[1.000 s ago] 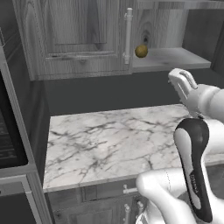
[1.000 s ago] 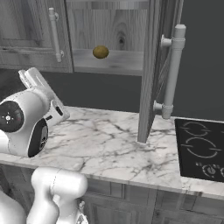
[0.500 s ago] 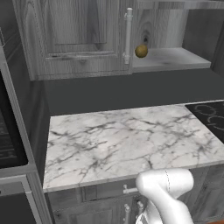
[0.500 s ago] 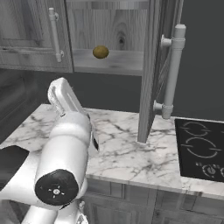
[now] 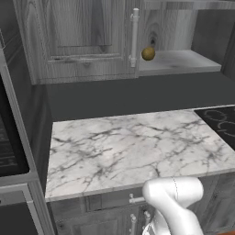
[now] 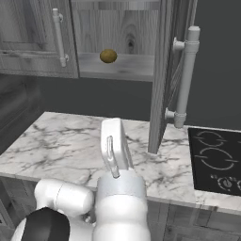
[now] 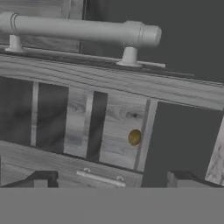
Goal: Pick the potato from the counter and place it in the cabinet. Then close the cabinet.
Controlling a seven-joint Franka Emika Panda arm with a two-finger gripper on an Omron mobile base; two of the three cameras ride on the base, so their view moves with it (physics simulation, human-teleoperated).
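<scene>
Since the potato [image 6: 108, 56] already sits on the cabinet [image 6: 42, 37] shelf, near its front edge and just right of the shut left door, the step in hand is judged to be closing up. Left door [image 5: 82, 41] is shut, bar handle [image 5: 134, 37] at its right edge. Table [image 5: 133, 147] below is white marble. Potato looks well inside the shelf lip, so the door should clear it. Right door [image 6: 162, 70] stands wide open, edge-on over the table's back right part, its bar handle [image 6: 186, 77] facing the stovetop [image 6: 216, 160]. Hand [image 7: 111, 177] points at that door; fingertips [image 7: 41, 178] stand well apart with nothing between them, so released. To do it well: get the hand behind the door's outer face near the handle, push in a smooth arc toward the shelf, keep fingers off the handle posts. No brands, labels or writing readable anywhere.
</scene>
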